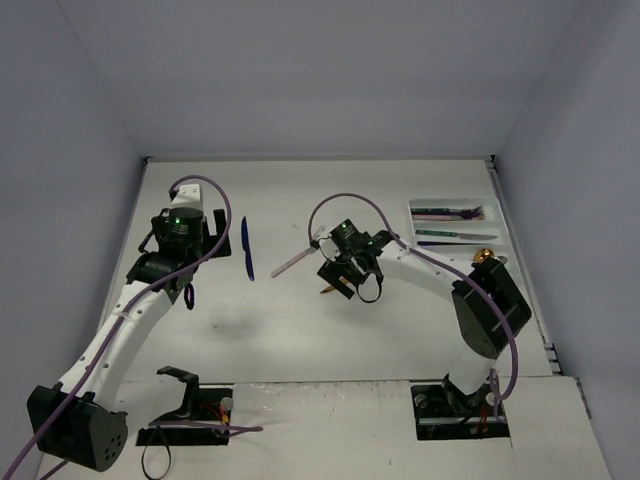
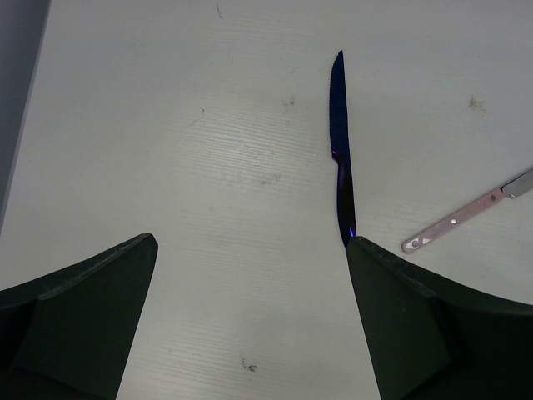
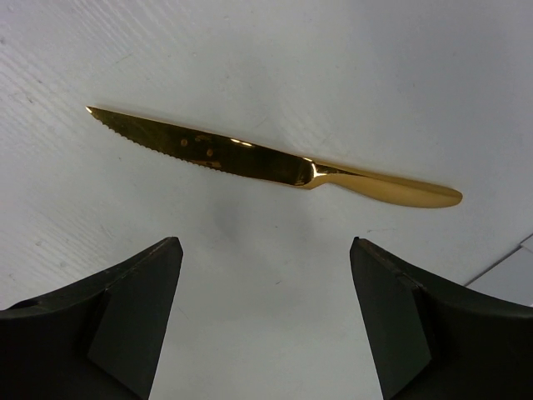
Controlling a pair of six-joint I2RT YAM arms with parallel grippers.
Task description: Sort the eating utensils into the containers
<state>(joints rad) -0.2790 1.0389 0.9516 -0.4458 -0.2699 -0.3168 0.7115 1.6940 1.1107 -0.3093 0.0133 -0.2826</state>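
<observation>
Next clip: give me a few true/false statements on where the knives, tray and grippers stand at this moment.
1. The left gripper and the right gripper are both open and empty. True.
2. The gold knife lies in the white tray. False: it lies on the table, below the right gripper.
3. The dark blue knife lies flat on the table. True.
4. The tray holds nothing. False: several utensils already lie in it.

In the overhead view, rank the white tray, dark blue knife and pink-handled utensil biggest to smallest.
White tray, clearly largest.
Dark blue knife and pink-handled utensil look about equal in length; I won't rank them.
</observation>
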